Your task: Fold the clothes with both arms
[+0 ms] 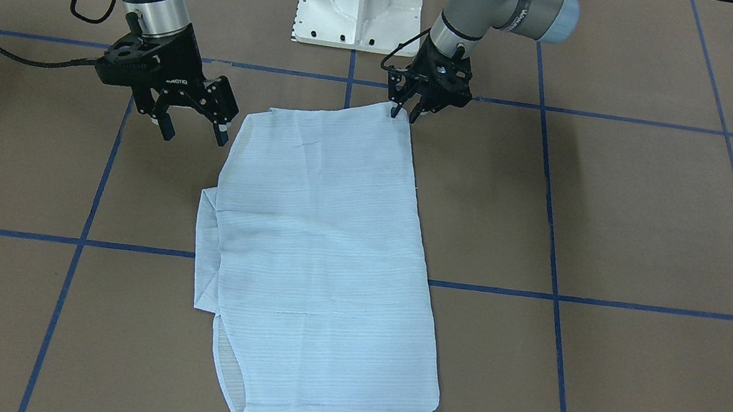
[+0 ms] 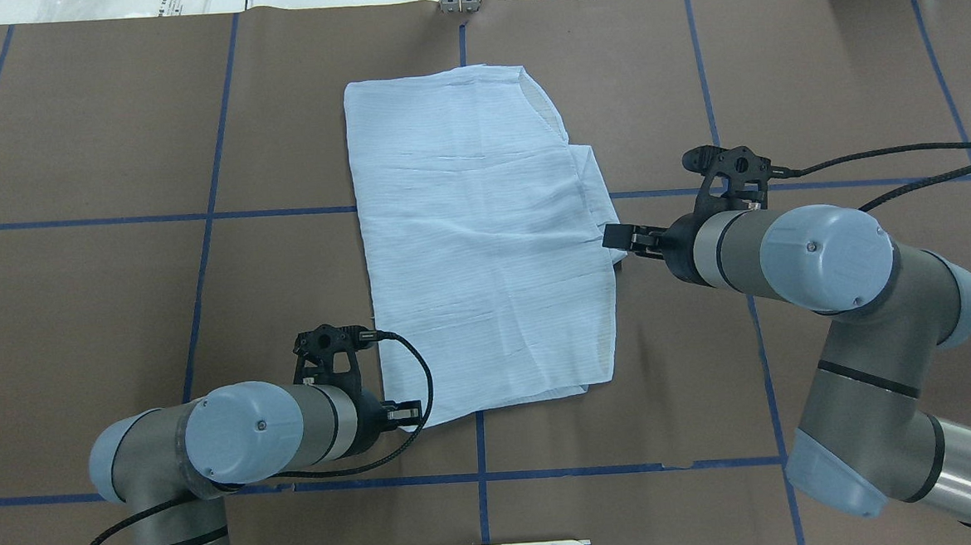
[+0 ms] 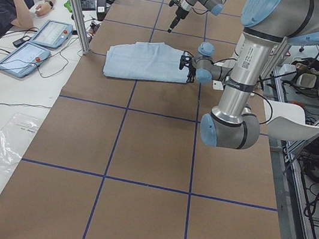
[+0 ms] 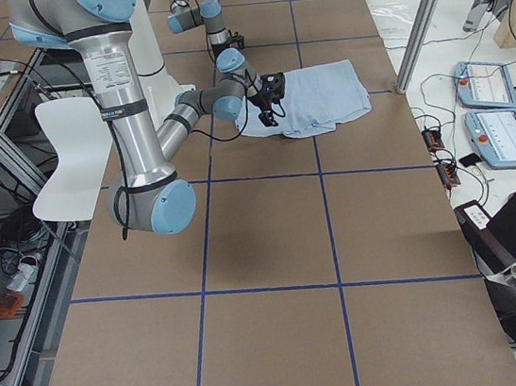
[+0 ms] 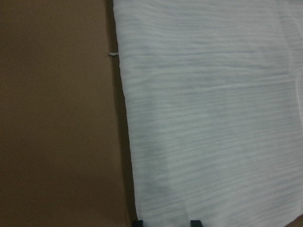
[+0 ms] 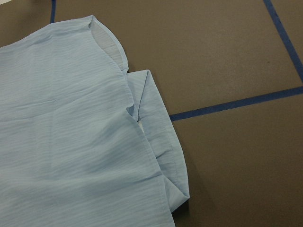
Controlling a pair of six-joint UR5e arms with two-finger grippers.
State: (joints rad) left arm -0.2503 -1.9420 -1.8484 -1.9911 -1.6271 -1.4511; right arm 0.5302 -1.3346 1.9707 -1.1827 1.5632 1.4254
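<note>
Shirt (image 1: 317,242) lies flat on the table (image 1: 661,228), already folded to a long rectangle running from upper centre to lower centre of the front-facing view, with a tucked flap (image 1: 206,247) protruding along its left edge. Left gripper (image 1: 405,114) stands at the cloth's upper right corner, jaws partly apart and holding nothing; whether its tips touch the fabric cannot be told. Right gripper (image 1: 194,134) hovers just beside the upper left corner, jaws spread wide, empty. Step in hand, by judgement: positioning for a crosswise fold. Next move calls for both grippers to close on their corners together, lift evenly, and carry the upper edge toward the bottom of the frame.
</note>
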